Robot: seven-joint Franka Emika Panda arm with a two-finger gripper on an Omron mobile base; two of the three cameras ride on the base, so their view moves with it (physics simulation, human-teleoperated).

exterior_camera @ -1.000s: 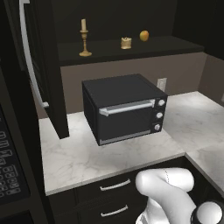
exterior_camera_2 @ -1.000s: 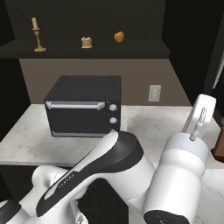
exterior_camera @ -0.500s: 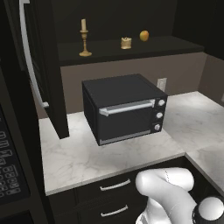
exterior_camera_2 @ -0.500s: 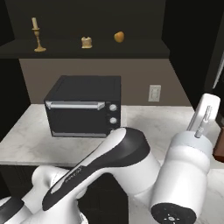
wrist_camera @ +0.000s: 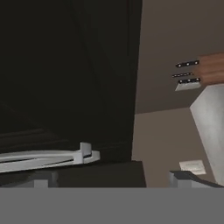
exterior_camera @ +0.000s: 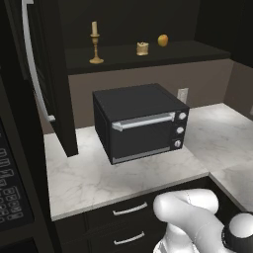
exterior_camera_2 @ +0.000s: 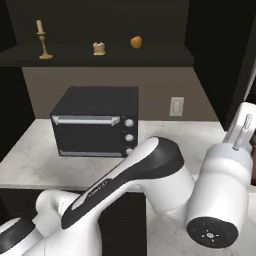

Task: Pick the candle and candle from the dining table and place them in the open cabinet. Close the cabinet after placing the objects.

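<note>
Candles point(exterior_camera: 94, 42) point(exterior_camera: 142, 48) sit on cabinet shelf point(exterior_camera: 148, 55); stiff door swings by silver handle point(wrist_camera: 48, 158); pincer point(wrist_camera: 116, 181) spread wide, empty.

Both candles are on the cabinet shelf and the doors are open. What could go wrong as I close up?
1. In the hand view the silver handle lies low and to one side of the open gripper, not between its fingertips, so a push or grab could slip off.
2. The arm bulges over the counter close to the toaster oven; a wide swing might clip it.
3. The taper candle stands near the open left door; a hard slam might topple it.
</note>
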